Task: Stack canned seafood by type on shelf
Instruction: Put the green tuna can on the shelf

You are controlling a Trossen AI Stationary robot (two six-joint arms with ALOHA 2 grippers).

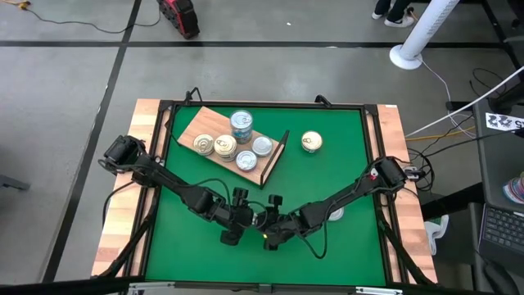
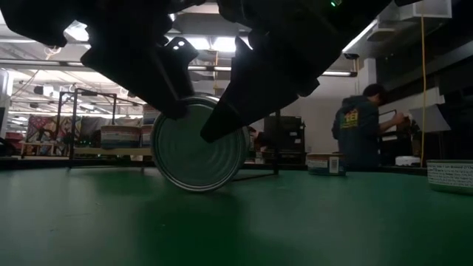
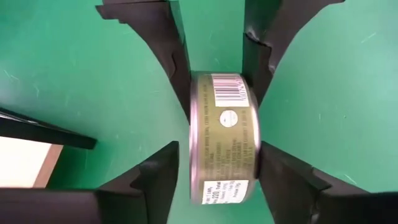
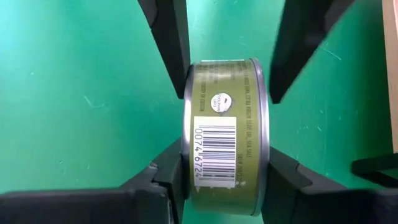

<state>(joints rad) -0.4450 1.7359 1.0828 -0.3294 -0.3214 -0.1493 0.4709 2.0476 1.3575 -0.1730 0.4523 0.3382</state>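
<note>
The green mat [image 1: 327, 164] covers the table [image 1: 119, 213], whose wooden edges show at 9 and 3 o'clock.

The shelf [image 1: 209, 124], a light-brown board with a black wire frame end [image 1: 277, 156], lies angled on the mat at roughly 11 o'clock from the mat centre. Five tins sit on the board: a taller stack with a blue label [image 1: 241, 125] at the board's 12 o'clock side, two gold-topped tins [image 1: 204, 144] [image 1: 225, 147] toward its 9 o'clock side, and two silver-topped tins [image 1: 261, 146] [image 1: 246, 159] beside the frame end. One further gold-topped tin [image 1: 311, 142] stands alone on the mat at 3 o'clock from the frame end, apart from it. A pale tin [image 1: 335, 214] lies partly under the right arm at about 4 o'clock on the mat.

Both arms reach inward and meet near 6 o'clock on the mat. The left gripper [image 1: 235, 220] and the right gripper [image 1: 270, 229] converge on one tin [image 2: 196, 144] on its edge just above the mat, ribbed silver face toward the low camera.

In the left wrist view, this tin [image 3: 224, 137] shows an olive side label with a barcode. The left fingers [image 3: 158, 180] flank its flat faces, partly open and close against them; firm contact cannot be confirmed. The opposing fingers of the other arm sit at the tin's far side.

In the right wrist view, the same tin [image 4: 225, 134] sits between the right fingers [image 4: 165, 174], likewise partly open and close to both faces; grip cannot be confirmed.
</note>
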